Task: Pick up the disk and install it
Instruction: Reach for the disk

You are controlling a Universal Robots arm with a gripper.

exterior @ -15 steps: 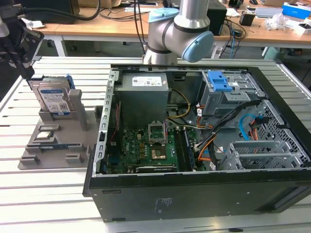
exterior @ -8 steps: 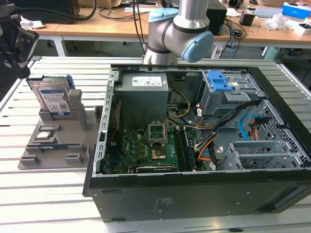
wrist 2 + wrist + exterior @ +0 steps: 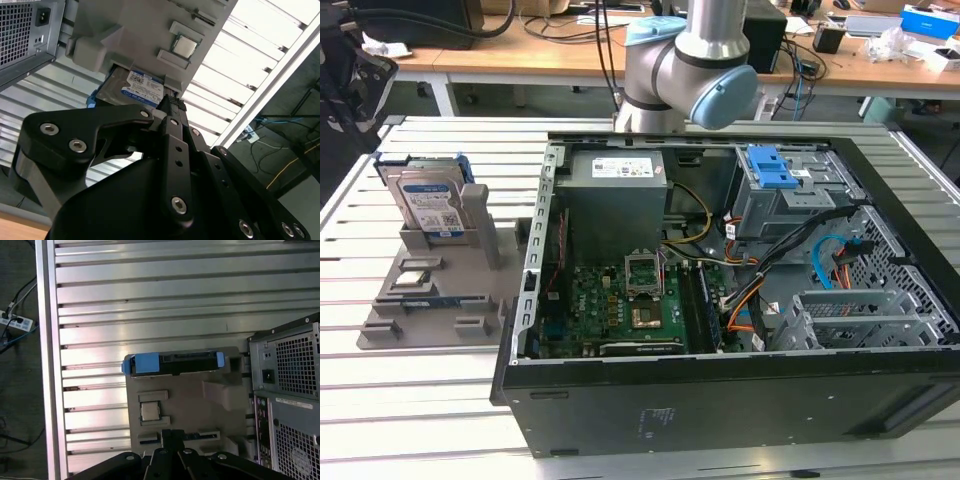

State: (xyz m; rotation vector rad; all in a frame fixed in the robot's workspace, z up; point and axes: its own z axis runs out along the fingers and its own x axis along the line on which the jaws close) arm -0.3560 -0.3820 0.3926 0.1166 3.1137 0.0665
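The disk [image 3: 430,205] stands upright in a slot of a grey holder [image 3: 430,300] on the slatted table, at the exterior view's left, beside the open computer case [image 3: 720,400]. It is silver-grey with a white-and-blue label and blue side rails. In the first wrist view I look down on the disk [image 3: 172,362] edge-on, with its blue carrier on top. The second wrist view shows the labelled face of the disk [image 3: 142,87]. My gripper [image 3: 172,434] hangs well above the holder, apart from the disk. In both wrist views its black fingers meet, and my gripper [image 3: 171,101] holds nothing.
The case holds a grey power-supply box [image 3: 617,190], a motherboard [image 3: 620,300] and a grey bay with a blue latch [image 3: 770,180]. A small chip [image 3: 150,411] lies in the holder [image 3: 190,400]. The case's rear [image 3: 290,390] stands close beside the holder. Cluttered desks stand behind the table.
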